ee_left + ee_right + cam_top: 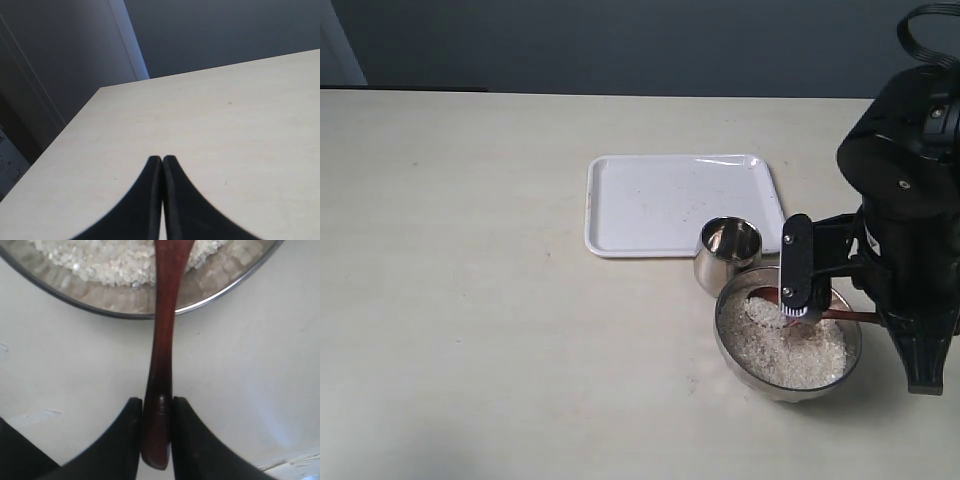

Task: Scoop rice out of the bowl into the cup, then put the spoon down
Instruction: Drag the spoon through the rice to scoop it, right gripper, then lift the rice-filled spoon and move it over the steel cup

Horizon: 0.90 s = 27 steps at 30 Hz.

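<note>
Gleaming steel bowl (732, 362), glossy wooden spoon (161, 370)

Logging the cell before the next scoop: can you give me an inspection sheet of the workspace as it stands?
Surface: pale beige table, matte.
Job's things: wide shiny steel bowl holds white rice; dark reddish-brown wooden spoon reaches into it; small steel cup upright beside the bowl, contents unclear.
Clutter: white rectangular tray behind the cup, nothing on it.
Grippers: right gripper shut on the spoon's handle; left gripper shut, holding nothing.
Cables: black cable looped above the right arm.
Surroundings: dark grey wall behind the table.
</note>
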Tool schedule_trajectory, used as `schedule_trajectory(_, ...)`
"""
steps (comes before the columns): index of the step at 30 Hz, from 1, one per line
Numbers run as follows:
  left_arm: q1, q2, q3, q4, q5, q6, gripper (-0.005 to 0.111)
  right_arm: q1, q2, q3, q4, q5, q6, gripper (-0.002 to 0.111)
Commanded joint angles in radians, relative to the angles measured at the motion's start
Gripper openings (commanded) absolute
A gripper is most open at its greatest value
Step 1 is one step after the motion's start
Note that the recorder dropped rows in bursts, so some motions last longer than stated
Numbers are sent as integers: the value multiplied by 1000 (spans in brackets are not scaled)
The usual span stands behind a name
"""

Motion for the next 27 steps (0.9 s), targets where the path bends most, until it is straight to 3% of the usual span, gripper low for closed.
schedule_trajectory(1,0,-5,-2,3,-12,-4,1,-7,-12,-5,1,-4,-11,0)
schedule_trajectory(27,0,-5,-2,3,-12,-4,1,-84,-12,-99,10,-4,-59,0)
